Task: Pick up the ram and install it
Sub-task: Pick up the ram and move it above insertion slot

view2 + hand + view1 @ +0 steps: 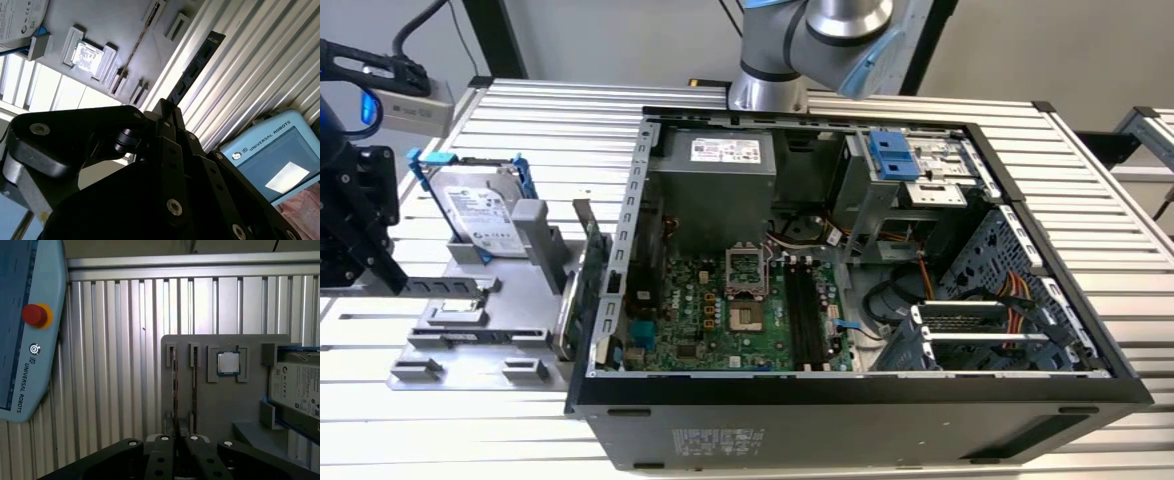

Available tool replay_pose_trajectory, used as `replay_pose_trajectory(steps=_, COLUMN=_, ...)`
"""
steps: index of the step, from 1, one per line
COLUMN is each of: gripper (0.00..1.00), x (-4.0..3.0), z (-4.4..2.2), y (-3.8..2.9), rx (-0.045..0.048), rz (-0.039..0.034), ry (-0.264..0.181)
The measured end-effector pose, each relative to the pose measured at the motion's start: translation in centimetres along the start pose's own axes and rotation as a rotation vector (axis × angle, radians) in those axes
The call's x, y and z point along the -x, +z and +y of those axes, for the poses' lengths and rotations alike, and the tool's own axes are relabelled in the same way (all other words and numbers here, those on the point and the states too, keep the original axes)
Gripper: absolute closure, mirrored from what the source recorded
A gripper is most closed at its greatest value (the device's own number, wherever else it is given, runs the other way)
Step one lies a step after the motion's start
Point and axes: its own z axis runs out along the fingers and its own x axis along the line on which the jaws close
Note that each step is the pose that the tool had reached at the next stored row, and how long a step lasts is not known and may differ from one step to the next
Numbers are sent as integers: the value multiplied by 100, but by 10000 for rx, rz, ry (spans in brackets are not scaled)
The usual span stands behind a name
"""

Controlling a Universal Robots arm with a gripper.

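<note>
Here we are at the exterior view's left; the black linkage gripper [179,441] hangs over the near end of the flat grey metal fixture plate [250,405], well apart from the open black computer tower case [854,425] lying on the ribbed aluminium table [547,110]. In the second wrist view the ram [194,67], a long, narrow dark stick with a row of black chips, runs straight away from the gripper's tip; its near end is hidden behind the black metal, its far end shows against the table ribs, just beside the plate. Is the gripper spread, or pinching that stick? It is pinching it; the stick comes out from between the fingertips in the second wrist view.

On the plate a square silver processor chip [228,363] sits in its pocket; next to it a silver hard drive in a blue frame [297,385] stands on the plate. A pale blue teach pendant with a red button [30,365] lies on the table beside it.

Over in the case the green motherboard [707,320] lies face up; its long black memory slots [803,320] sit far from the ram; the silver-grey robot arm [827,30] rises behind the case.
</note>
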Motion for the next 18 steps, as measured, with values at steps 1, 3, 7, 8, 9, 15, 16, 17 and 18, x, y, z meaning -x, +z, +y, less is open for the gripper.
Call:
replay_pose_trajectory(steps=1, gripper=100, x=0, z=0, y=0, rx=0, rz=0, ry=0)
replay_pose_trajectory(steps=3, gripper=100, x=-1, z=0, y=-7, rx=2, rz=2, ry=-1)
replay_pose_trajectory(steps=7, gripper=100, x=-2, z=-1, y=-25, rx=0, rz=0, ry=-2)
replay_pose_trajectory(steps=8, gripper=100, x=-2, z=-1, y=-29, rx=-1, rz=0, ry=-2)
replay_pose_trajectory(steps=9, gripper=100, x=-2, z=-1, y=-34, rx=0, rz=0, ry=-1)
replay_pose_trajectory(steps=15, gripper=100, x=-2, z=-1, y=-55, rx=-1, rz=-1, ry=0)
replay_pose_trajectory(steps=16, gripper=100, x=-2, z=0, y=-57, rx=0, rz=0, ry=0)
replay_pose_trajectory(steps=17, gripper=100, x=-2, z=-1, y=-58, rx=0, rz=0, ry=-1)
replay_pose_trajectory(steps=18, gripper=100, x=-3, z=-2, y=-59, rx=-1, rz=0, ry=-2)
